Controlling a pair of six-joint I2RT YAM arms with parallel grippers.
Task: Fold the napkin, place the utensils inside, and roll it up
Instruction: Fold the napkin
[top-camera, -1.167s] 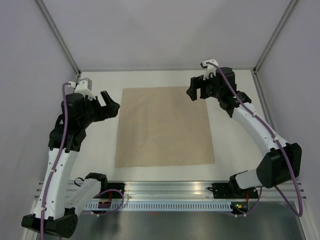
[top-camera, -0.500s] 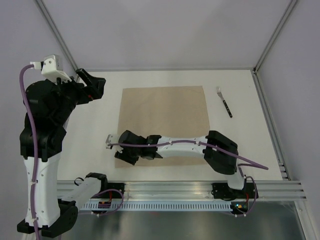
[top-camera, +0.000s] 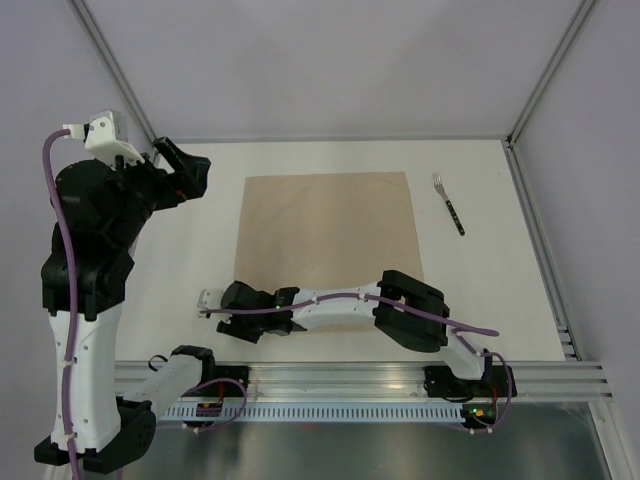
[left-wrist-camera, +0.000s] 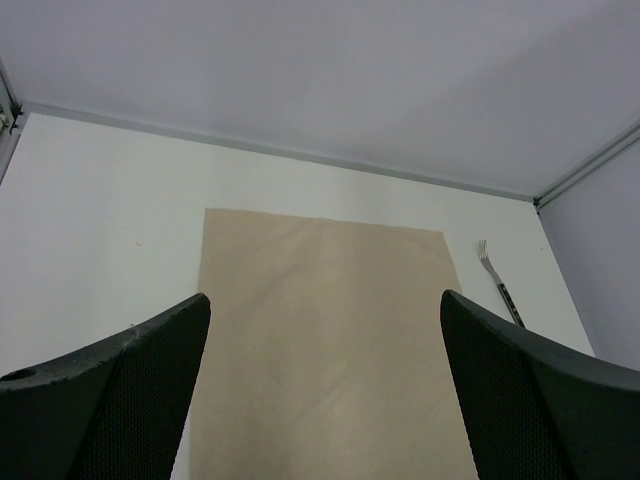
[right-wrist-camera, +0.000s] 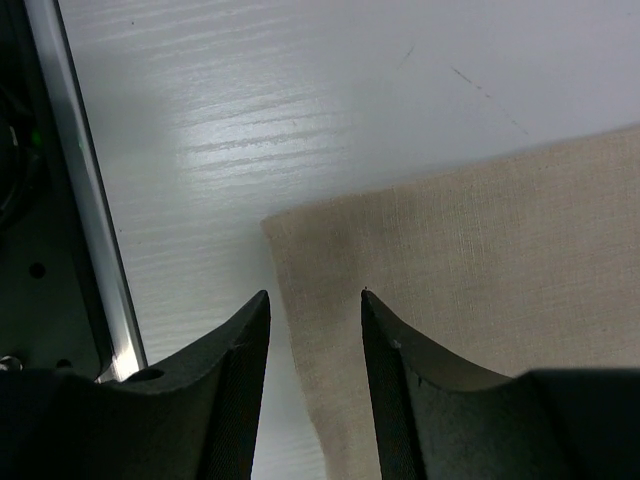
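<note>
My right claw (right-wrist-camera: 315, 305) hangs part-open and empty at the napkin's (right-wrist-camera: 480, 250) near-left corner, the near edge running lengthwise between my jaws; my left claw (left-wrist-camera: 322, 300), spread wide, hovers off the far-left corner.

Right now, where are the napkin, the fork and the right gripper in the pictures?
napkin (top-camera: 328, 235): top view, middle of the cloth.
fork (top-camera: 449, 204): top view, about the middle of its length.
right gripper (right-wrist-camera: 315, 296): right wrist view, gap between its fingertips, at the napkin's edge.

top: overhead | left wrist: high, far | right wrist: close | shared: napkin (top-camera: 325, 230)
</note>
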